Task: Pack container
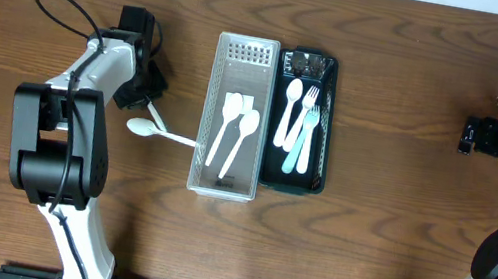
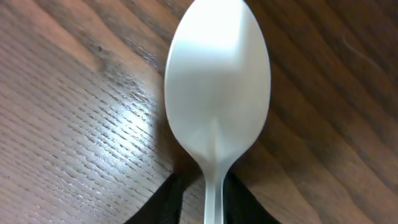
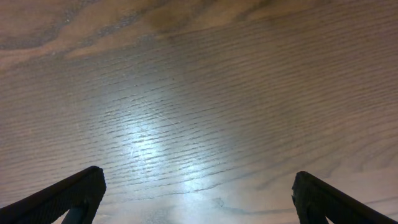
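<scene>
Overhead: the left gripper [image 1: 154, 112] is down on the worktop [image 1: 375, 232] over a loose spoon [image 1: 142, 127]. The spoon's handle runs front-right, and its tip is at, or just short of, the handle of the other loose spoon. By count there are two loose spoons and two containers. The bin holds two white utensils [image 1: 234, 122]. The dark tray [image 1: 319, 161] beside it holds what look like three: a white spoon, a white fork and a pale blue fork. The right gripper [image 1: 471, 136] sits well apart from them, at the far right.

Left wrist: the dark fingers [image 2: 165, 202] press close against both sides of the spoon's neck. This looks like a grip, though the spoon lies flat on the wood. The hold is narrow, so the spoon could pivot when lifted, or its handle tip could catch the other loose spoon.

Right wrist: the jaws are spread wide over bare wood, with nothing between them.
</scene>
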You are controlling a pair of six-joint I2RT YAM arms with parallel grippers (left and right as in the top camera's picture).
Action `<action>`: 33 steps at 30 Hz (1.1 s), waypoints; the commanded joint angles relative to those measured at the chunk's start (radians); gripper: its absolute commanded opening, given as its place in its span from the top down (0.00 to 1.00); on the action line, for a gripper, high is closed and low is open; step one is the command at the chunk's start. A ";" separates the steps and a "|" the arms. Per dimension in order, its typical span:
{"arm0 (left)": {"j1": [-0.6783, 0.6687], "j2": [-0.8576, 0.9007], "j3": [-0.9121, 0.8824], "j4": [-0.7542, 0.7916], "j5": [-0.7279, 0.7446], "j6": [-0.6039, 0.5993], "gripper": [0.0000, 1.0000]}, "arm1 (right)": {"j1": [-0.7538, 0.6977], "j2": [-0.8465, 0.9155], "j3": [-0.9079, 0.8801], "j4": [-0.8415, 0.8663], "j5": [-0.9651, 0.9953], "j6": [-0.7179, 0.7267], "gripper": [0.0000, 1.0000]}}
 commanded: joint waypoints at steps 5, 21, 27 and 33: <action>0.005 -0.014 0.052 -0.010 0.002 0.035 0.81 | -0.004 -0.002 -0.001 0.000 -0.003 -0.011 0.01; 0.003 -0.103 0.154 -0.018 0.000 0.092 0.68 | -0.004 -0.002 -0.001 0.000 -0.003 -0.011 0.01; 0.003 -0.101 0.151 -0.034 -0.012 0.091 0.56 | -0.004 -0.002 -0.001 0.000 -0.003 -0.011 0.01; 0.003 -0.072 0.134 -0.046 -0.036 0.062 0.56 | -0.004 -0.002 -0.001 0.000 -0.003 -0.011 0.01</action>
